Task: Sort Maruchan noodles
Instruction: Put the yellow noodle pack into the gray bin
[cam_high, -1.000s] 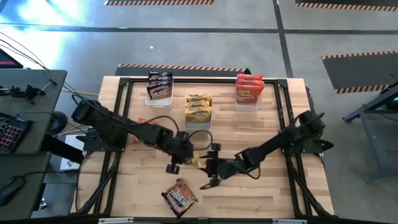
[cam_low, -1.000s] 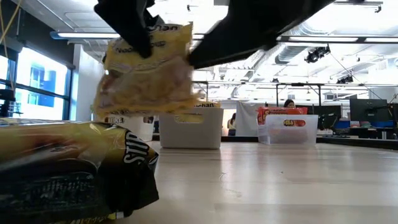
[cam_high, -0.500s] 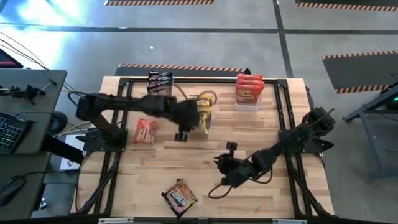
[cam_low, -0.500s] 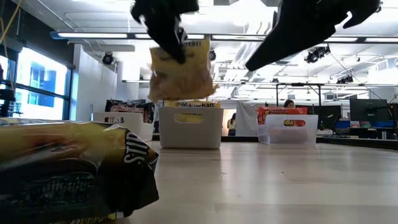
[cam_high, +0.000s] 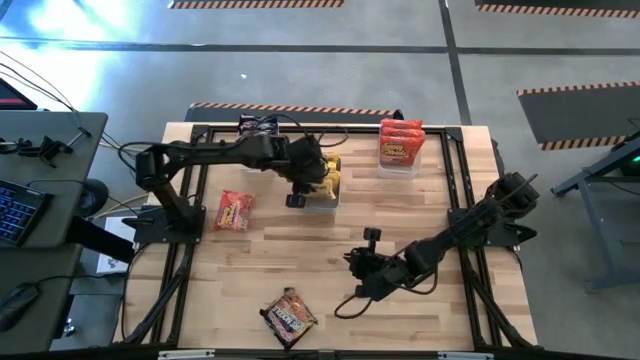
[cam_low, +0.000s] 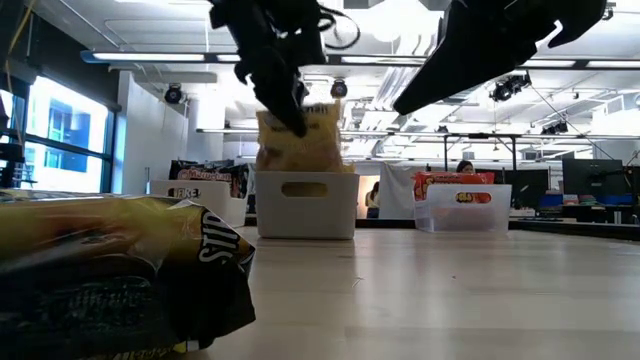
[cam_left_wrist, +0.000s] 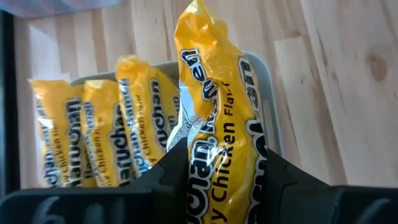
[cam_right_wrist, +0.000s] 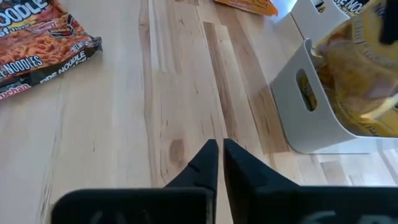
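Note:
My left gripper (cam_high: 306, 183) is shut on a yellow noodle packet (cam_left_wrist: 211, 93) and holds it over the middle white bin (cam_high: 322, 203), where more yellow packets (cam_left_wrist: 99, 130) stand on edge. A dark packet (cam_high: 289, 316) lies flat near the table's near edge. A red-orange packet (cam_high: 232, 210) lies flat at the left. My right gripper (cam_right_wrist: 217, 163) is shut on nothing, over bare wood right of centre (cam_high: 350, 264). My left gripper pinches the yellow packet's two flat faces (cam_left_wrist: 214, 177) between its two fingers, near one end. The fingers slant down from the table's far left side. The packet is lifted clear and hangs below the fingers (cam_low: 283, 100), its lower edge (cam_low: 300, 165) at the bin's rim.
A bin of dark packets (cam_high: 258, 126) stands at the far left, partly under my left arm. A clear bin of red packets (cam_high: 400, 145) stands at the far right. Bare wood lies between the bins and the near edge.
My left gripper has carried the yellow packet from the table's middle toward the far edge and now holds it over the middle bin. My right gripper has drawn back a little toward the right edge and shut.

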